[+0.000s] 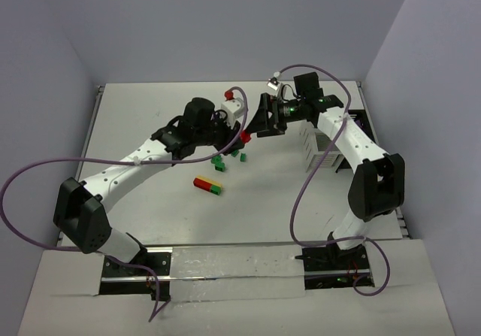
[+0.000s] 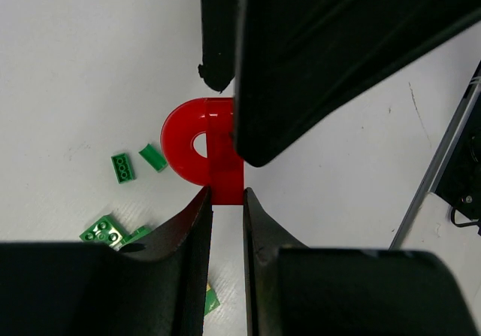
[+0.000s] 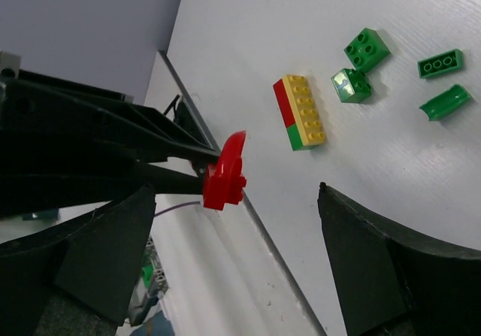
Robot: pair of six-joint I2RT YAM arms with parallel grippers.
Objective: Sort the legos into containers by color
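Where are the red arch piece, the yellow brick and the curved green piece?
red arch piece (image 2: 177, 144): left wrist view, on its curved rim.
yellow brick (image 3: 308, 110): right wrist view, on its studded top.
curved green piece (image 3: 445, 101): right wrist view, on its hollow side.

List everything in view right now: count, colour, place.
arch: 1, red, pinched between the left gripper's fingers
green bricks: 4, green, loose on the table near its centre
bar: 1, red, yellow and green bricks joined, just nearer the arm bases than the green bricks
red bit: 1, red, beyond the left wrist; cannot tell whether it is a brick
box: 1, white, slatted, beside the right arm
tray: 1, black, right of the box, mostly hidden
table: 1, white
left gripper: 1, black, shut on the arch
right gripper: 1, black, open, facing the arch, holding nothing
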